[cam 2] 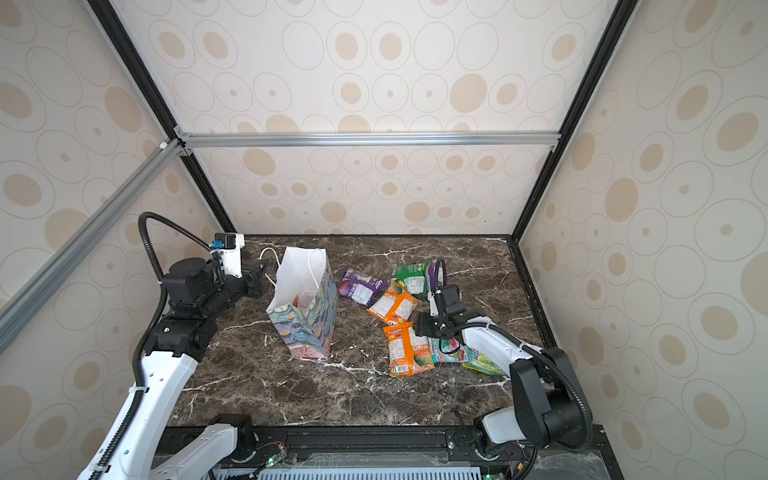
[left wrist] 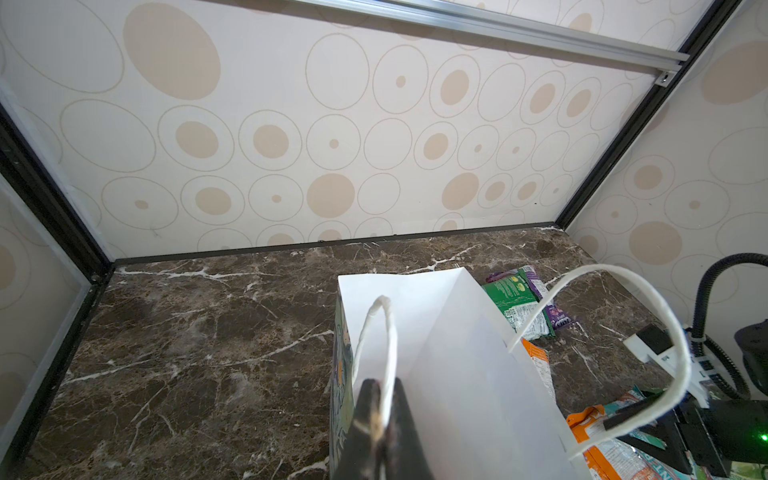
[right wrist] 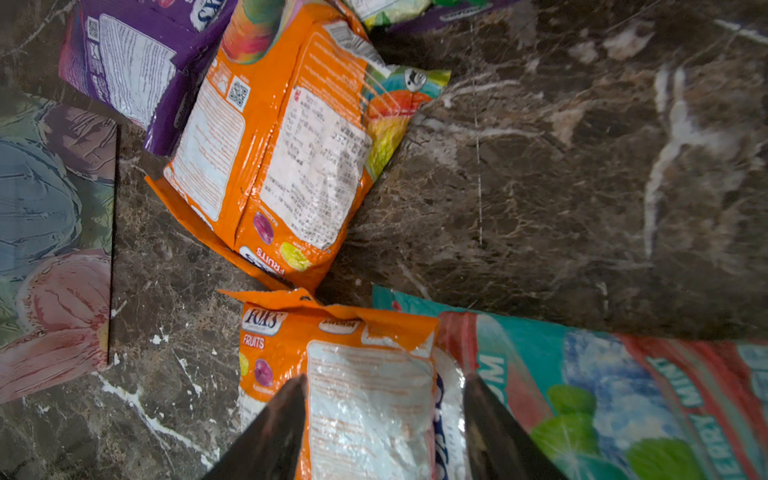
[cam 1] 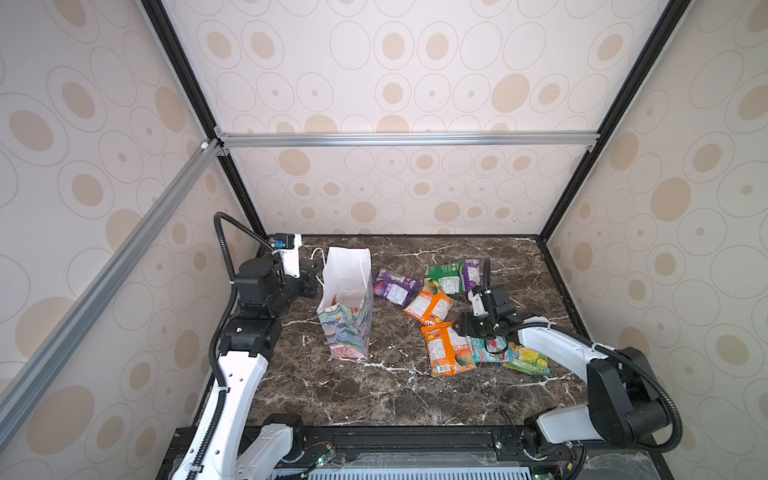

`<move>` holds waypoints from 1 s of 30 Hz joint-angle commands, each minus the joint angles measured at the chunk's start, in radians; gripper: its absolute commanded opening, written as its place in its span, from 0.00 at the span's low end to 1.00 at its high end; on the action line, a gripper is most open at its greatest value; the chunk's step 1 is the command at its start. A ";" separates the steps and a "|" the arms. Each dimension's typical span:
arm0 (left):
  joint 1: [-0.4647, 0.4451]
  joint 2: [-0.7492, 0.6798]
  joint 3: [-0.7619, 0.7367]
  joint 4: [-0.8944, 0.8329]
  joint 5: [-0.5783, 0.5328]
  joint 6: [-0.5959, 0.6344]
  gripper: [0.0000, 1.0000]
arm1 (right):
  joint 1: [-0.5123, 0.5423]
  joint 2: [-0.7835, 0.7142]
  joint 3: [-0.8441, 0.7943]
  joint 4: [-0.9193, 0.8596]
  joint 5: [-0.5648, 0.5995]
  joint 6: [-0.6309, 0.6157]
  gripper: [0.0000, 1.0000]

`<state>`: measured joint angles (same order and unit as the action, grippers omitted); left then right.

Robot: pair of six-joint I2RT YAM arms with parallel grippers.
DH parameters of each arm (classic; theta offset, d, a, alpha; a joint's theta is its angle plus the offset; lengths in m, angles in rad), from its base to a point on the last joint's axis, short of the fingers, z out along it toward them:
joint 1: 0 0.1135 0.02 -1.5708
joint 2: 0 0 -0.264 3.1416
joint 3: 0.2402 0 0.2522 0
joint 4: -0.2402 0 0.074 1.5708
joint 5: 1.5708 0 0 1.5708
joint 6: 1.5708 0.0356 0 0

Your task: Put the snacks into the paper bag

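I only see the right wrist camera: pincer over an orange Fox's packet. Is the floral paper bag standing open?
Observer: Yes, the tall floral paper bag stands upright, white mouth open upward.
Operator: Anything steadying it?
Observer: The left pincer is shut on one white cord handle.
Operator: Any packets outside my view?
Observer: A flat yellow-green packet lies beside the flat teal packet, by the right arm.

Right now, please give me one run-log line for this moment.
left gripper: shut on cord handle | right gripper: open over orange packet | paper bag: standing
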<state>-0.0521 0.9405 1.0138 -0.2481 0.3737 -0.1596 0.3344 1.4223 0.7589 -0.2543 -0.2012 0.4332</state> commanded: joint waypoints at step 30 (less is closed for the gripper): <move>0.003 -0.029 -0.009 0.013 -0.037 0.009 0.03 | -0.086 0.129 -0.030 0.250 -0.171 0.067 0.62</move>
<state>-0.0521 0.9253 0.9985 -0.2409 0.3317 -0.1589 0.2474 1.5356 0.7544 -0.0521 -0.3298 0.4873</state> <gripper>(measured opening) 0.048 0.624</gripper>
